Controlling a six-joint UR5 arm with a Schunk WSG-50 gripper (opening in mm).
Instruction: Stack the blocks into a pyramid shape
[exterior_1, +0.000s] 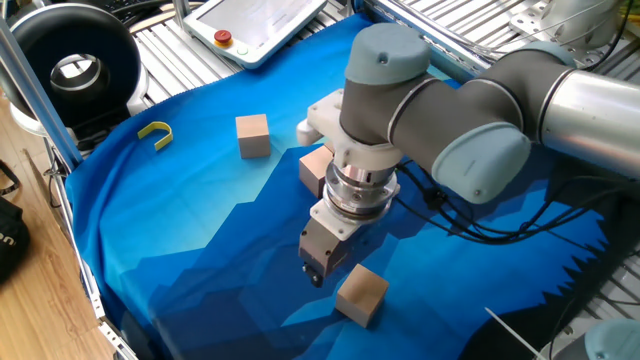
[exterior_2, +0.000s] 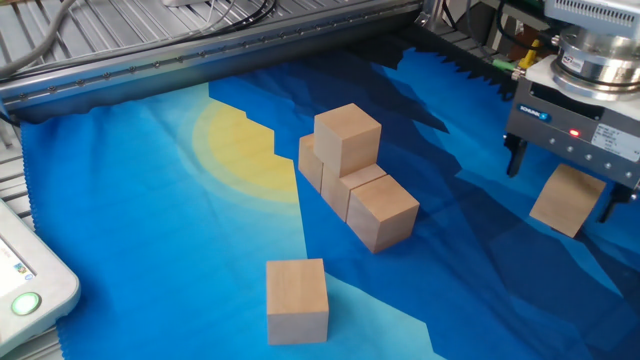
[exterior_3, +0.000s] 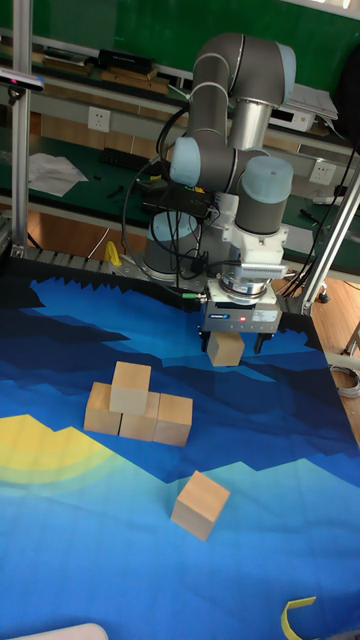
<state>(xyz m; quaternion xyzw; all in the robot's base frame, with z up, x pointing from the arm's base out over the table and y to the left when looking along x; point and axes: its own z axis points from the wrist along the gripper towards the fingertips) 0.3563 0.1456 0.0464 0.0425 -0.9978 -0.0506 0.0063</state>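
The claw (exterior_2: 557, 190) hung spread wide beside a block (exterior_2: 567, 200) at the table's (exterior_2: 150, 210) edge, gripping nothing. That block sat well apart from the stack (exterior_2: 352, 180) of four and from a loose block (exterior_2: 297, 299). Being a cube, it had no long axis; its faces sat about square to the claw. Closing across its corners could probably twist or knock it away.
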